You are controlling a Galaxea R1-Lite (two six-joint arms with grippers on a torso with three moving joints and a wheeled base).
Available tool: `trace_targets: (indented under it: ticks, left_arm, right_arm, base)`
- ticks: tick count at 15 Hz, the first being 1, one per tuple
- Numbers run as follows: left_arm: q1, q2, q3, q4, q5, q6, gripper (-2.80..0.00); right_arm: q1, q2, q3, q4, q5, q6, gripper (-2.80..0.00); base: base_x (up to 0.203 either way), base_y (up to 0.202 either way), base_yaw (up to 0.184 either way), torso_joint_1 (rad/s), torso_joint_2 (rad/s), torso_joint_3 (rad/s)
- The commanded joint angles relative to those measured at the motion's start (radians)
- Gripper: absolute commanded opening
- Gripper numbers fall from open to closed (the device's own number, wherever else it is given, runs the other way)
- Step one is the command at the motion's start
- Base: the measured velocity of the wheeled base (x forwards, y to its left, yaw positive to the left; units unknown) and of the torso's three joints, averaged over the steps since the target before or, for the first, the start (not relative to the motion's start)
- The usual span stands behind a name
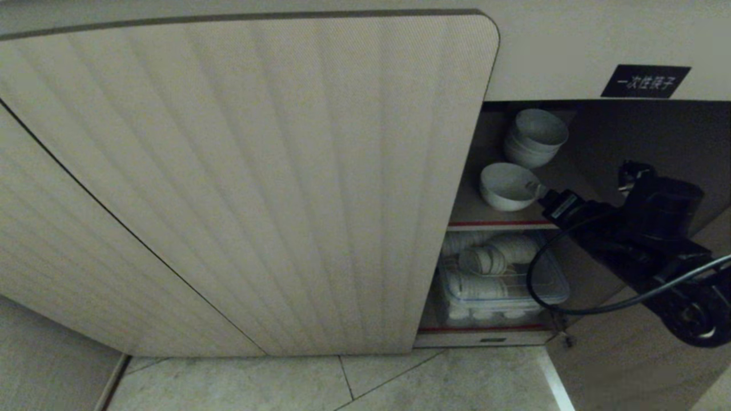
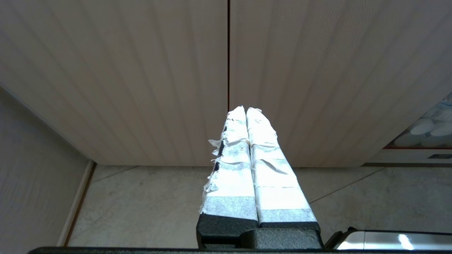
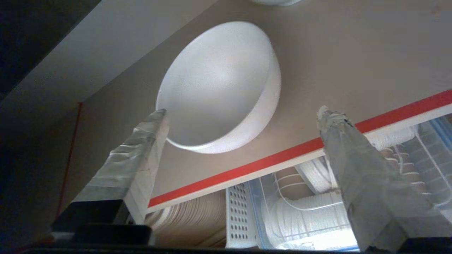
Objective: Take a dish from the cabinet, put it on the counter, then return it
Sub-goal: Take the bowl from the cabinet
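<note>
The dish, a small deep white bowl, stands upright on the upper shelf of the open cabinet. My right gripper reaches into the cabinet beside the dish's right rim. In the right wrist view the dish rests on the shelf just past the taped fingertips. The right gripper is open, its jaws wide apart and holding nothing. One fingertip sits right at the rim; contact cannot be told. My left gripper is parked low before the fluted doors, shut and empty. The counter is out of view.
A stack of white bowls stands deeper on the same shelf. Below it, a clear bin holds several white dishes in a wire rack. A black label sits above the opening. The open door hangs on the right over the tiled floor.
</note>
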Motion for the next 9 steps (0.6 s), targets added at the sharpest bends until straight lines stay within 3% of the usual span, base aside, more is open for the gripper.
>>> trace_targets:
  ticks: [1, 9]
  left_arm:
    - [0.000, 0.000, 0.000, 0.000, 0.001, 0.000, -2.80]
    - [0.000, 0.000, 0.000, 0.000, 0.001, 0.000, -2.80]
  right_arm:
    - [-0.007, 0.009, -0.008, -0.006, -0.001, 0.002, 0.00]
    - [-0.012, 0.037, -0.081, 0.108, 0.002, -0.041, 0.00]
  base:
    - [0.000, 0.000, 0.000, 0.000, 0.00, 0.000]
    - [0.000, 0.000, 0.000, 0.000, 0.00, 0.000]
